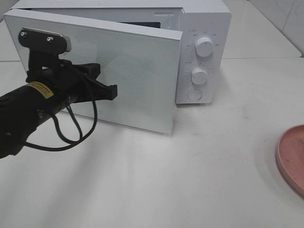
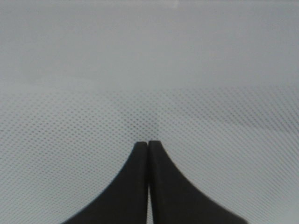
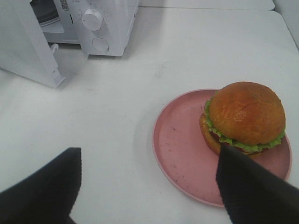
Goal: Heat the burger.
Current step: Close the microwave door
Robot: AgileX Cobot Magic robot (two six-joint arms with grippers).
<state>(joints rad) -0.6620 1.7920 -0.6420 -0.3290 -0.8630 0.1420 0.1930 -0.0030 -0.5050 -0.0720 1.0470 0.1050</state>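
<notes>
Overhead, the boxy white microwave oven point(image 1: 199, 52) stands at the far edge of the white bench point(image 1: 190, 180), its white dotted-glass door point(image 1: 123, 76) swung partly out toward the near left. The black left gripper point(image 1: 113, 91) reaches in from the left edge of the bench with its tip at the outer face of that door, jaws pressed together and holding nothing; whether the tip actually touches the glass I cannot tell from here. At the right edge of the bench only a slice of the round pink plate point(image 1: 290, 156) shows, and the burger is out of sight in this view. The cavity is mostly hidden behind the door.

From the left wrist, the two black fingers point(image 2: 135, 186) meet with no gap, pointing straight at the dotted door panel point(image 2: 149, 70), which fills the whole picture.

From the right wrist, the tall burger with a glossy golden-brown bun and green lettuce sits on the pink plate point(image 3: 182, 149), toward the side of it away from the microwave point(image 3: 100, 23). The right gripper point(image 3: 148, 179) hangs above the near rim of the plate with its jaws wide apart and empty; the burger lies just ahead of one finger rather than centred between the two. It is round, so no axis constrains the grasp. The right arm is plainly the nearer one, and the visible strip of the oven cavity looks empty.
</notes>
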